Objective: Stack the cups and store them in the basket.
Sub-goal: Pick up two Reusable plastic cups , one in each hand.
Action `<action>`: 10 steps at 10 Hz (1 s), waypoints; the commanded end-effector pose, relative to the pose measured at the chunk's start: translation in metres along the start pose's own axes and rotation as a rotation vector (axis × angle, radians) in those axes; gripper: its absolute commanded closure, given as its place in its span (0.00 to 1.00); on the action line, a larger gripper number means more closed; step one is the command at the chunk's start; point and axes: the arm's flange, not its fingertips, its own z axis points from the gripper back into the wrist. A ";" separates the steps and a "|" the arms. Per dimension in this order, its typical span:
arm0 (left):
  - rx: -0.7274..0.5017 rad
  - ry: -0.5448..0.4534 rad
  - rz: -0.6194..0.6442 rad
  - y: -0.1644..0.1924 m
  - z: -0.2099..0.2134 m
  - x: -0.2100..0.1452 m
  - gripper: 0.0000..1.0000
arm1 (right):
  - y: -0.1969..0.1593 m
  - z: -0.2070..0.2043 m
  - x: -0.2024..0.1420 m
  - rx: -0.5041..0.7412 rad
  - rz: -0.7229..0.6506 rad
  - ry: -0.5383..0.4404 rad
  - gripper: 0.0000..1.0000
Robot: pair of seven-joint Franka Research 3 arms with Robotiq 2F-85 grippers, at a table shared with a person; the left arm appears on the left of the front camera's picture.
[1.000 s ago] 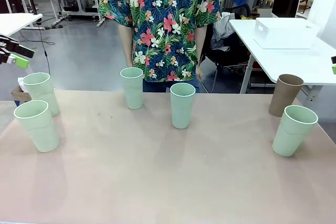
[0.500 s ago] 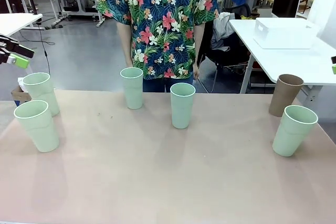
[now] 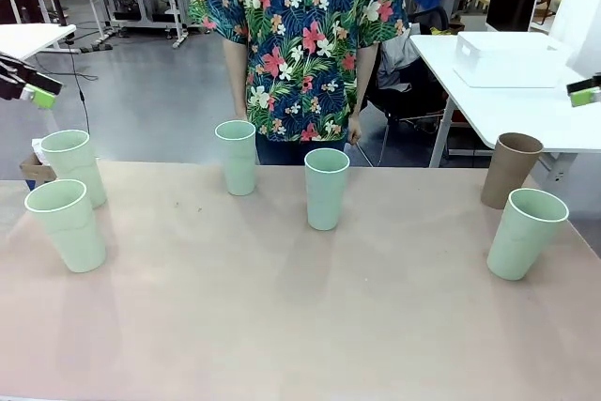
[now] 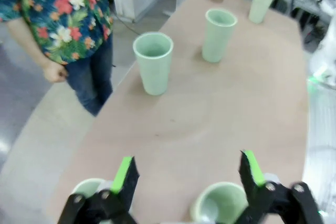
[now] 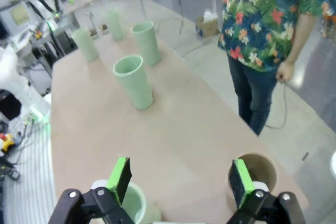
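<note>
Worktop read from the left. Left claw spread wide, gripping nothing, hanging high beyond the left edge. Just below it, far-left cup and near-left cup, both mint, upright, long axis vertical, mouths up. In the left wrist view, seen almost straight under the fingertips, so probably a plain descent from above for the first grasp. Further right, middle cup and centre cup, well apart, toward the side of the person, about equally far from both arms. At the right edge, brown cup and right mint cup, upright too, below the right claw, also open and empty. Basket not on this worktop but on the white table behind, beyond the brown cup, so nearer to the right arm. No stacking done yet.
</note>
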 end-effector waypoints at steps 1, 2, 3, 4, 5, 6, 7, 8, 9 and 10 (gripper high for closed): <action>-0.062 -0.069 -0.021 0.046 0.004 -0.008 0.00 | -0.060 0.004 -0.009 0.049 0.033 -0.110 0.00; -0.057 -0.106 -0.030 0.061 0.008 -0.019 0.00 | -0.081 0.005 -0.022 0.056 0.056 -0.147 0.00; -0.051 -0.147 -0.042 0.074 0.015 -0.032 0.00 | -0.100 0.008 -0.037 0.071 0.075 -0.189 0.00; -0.033 -0.186 -0.072 0.084 0.021 -0.048 0.00 | -0.118 0.010 -0.054 0.088 0.101 -0.217 0.00; -0.033 -0.236 -0.085 0.092 0.027 -0.062 0.00 | -0.131 0.012 -0.069 0.095 0.105 -0.239 0.00; -0.018 -0.267 -0.105 0.100 0.033 -0.078 0.00 | -0.140 0.014 -0.084 0.089 0.105 -0.253 0.00; -0.025 -0.277 -0.119 0.106 0.037 -0.097 0.00 | -0.147 0.013 -0.099 0.102 0.109 -0.266 0.00; -0.047 -0.297 -0.126 0.119 0.043 -0.119 0.00 | -0.153 0.015 -0.116 0.116 0.104 -0.297 0.00; -0.073 -0.336 -0.129 0.129 0.050 -0.137 0.00 | -0.159 0.016 -0.131 0.129 0.097 -0.314 0.00; -0.092 -0.356 -0.131 0.141 0.054 -0.150 0.00 | -0.164 0.015 -0.145 0.135 0.103 -0.328 0.00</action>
